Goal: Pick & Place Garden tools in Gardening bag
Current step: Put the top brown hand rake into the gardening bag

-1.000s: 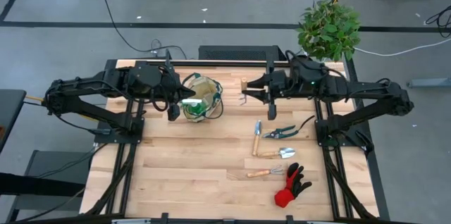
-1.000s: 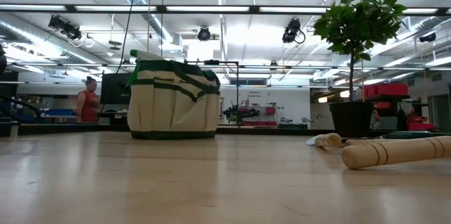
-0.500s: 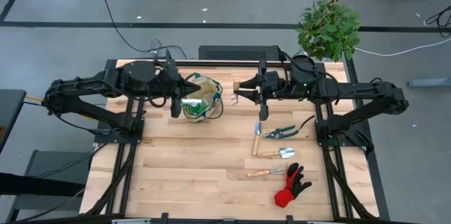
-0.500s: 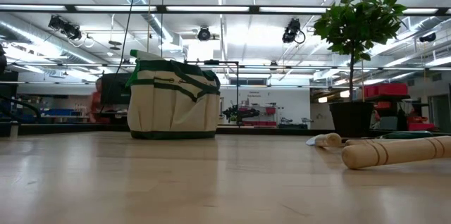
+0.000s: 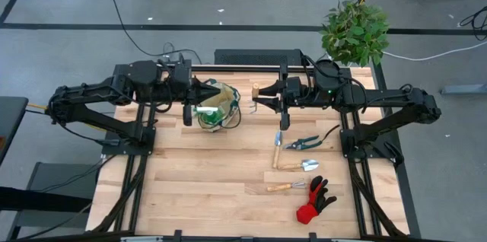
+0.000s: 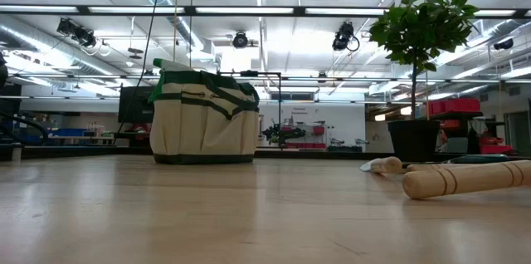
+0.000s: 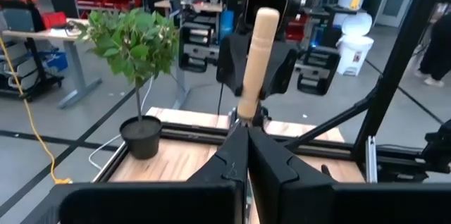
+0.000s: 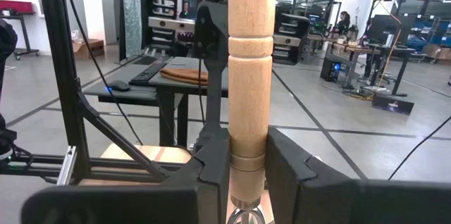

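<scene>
**Wooden-handled tool carried high beside the bag**

A wooden-handled tool (image 8: 251, 76) is pinched at its lower collar by the right claw (image 5: 262, 102), held in the air just beside the tan bag (image 5: 217, 105) at the back of the worktop (image 5: 205, 181). The handle looks stiff, light and smooth; a grip near the metal neck is judged safest against slipping. The bag looks soft-walled, so it may give if it is knocked. The left claw (image 5: 199, 102) is pressed together, empty, hovering at the bag's other side. Shears (image 5: 303, 143), three more wooden-handled tools (image 5: 293, 165) and a red-and-black glove (image 5: 314, 201) are left lying on the right. No readable labels are seen.
</scene>
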Motion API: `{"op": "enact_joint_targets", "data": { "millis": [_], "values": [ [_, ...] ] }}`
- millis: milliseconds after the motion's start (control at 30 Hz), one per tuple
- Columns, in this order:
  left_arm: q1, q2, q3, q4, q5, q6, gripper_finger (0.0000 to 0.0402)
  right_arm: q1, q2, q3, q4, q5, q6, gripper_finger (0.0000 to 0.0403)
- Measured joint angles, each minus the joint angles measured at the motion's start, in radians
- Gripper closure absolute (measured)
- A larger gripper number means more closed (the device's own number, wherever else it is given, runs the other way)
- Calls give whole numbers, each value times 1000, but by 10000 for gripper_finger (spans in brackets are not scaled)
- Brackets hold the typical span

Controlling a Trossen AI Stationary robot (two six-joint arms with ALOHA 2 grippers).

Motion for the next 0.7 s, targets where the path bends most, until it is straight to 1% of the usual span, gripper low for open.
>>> {"op": "enact_joint_targets", "data": {
  "millis": [233,533,633,700],
  "values": [
    [0,3,0,56,1,0,385,0,0,0,0,0,-4,337],
    [0,37,1,130,44,13,385,0,0,0,-2,0,-13,336],
    [0,59,0,149,45,19,373,0,0,0,-3,0,-22,335],
    [0,73,0,164,44,22,356,0,0,0,-7,0,-22,335]
  ]
}}
